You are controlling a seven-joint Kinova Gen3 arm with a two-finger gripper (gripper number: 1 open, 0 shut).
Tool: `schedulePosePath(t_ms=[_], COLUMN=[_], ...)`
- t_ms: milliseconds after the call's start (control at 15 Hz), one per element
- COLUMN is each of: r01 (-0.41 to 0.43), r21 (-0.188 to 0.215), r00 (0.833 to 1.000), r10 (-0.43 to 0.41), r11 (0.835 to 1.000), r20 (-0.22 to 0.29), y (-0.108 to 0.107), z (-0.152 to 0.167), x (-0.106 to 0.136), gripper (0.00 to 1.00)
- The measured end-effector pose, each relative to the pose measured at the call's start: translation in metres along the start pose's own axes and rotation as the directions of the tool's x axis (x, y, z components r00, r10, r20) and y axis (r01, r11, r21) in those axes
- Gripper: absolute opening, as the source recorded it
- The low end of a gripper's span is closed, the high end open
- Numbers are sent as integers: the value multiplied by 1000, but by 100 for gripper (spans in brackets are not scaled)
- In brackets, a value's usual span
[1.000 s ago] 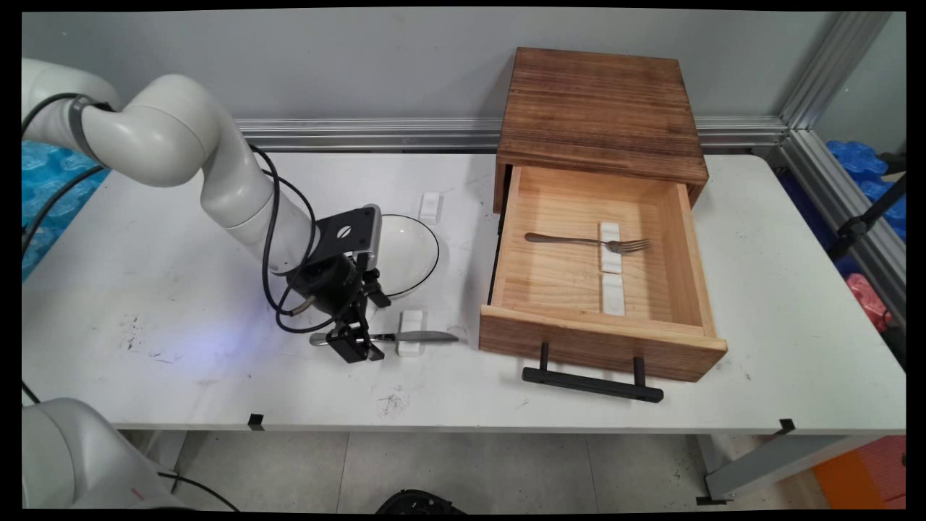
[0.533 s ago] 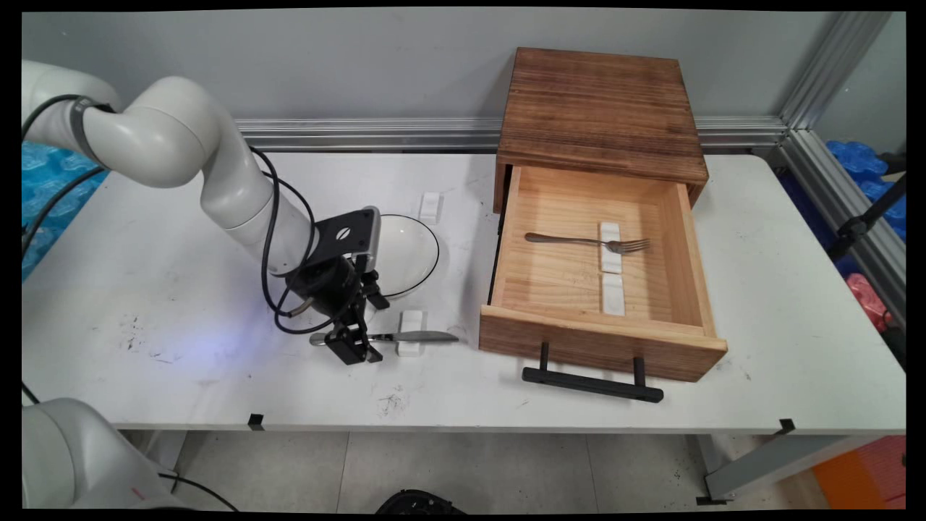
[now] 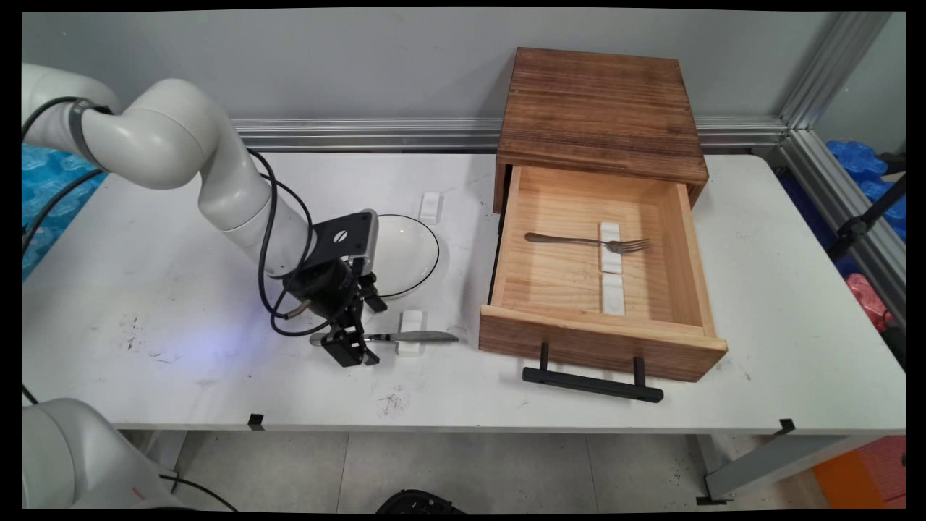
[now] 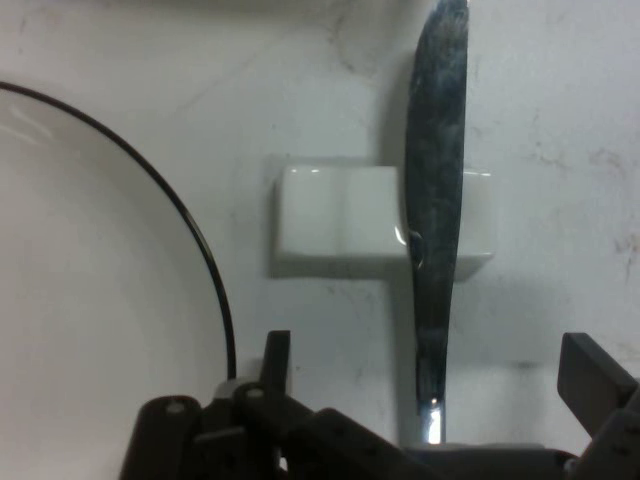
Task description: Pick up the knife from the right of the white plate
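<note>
Across the white table I see, at right, a wooden cabinet with its drawer pulled open; a fork lies inside across a small white rest, with a second rest just nearer. At left centre sits a black-rimmed white plate. My gripper is down at the table beside it, fingers spread either side of the handle of a knife, whose blade lies over a white rest.
</note>
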Motion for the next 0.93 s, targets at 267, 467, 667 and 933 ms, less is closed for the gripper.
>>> schedulePosePath(t_ms=[267,467,667,933], r01=[-4,-7,-13,-19], r21=[-3,-6,-8,-10], r00=[1000,1000,1000,1000], r10=[4,7,13,19], r11=[1000,1000,1000,1000], r20=[2,3,5,7], y=[0,0,0,1], z=[0,0,-2,-4], x=[-2,-3,-4,-6], gripper=[100,100,0,0])
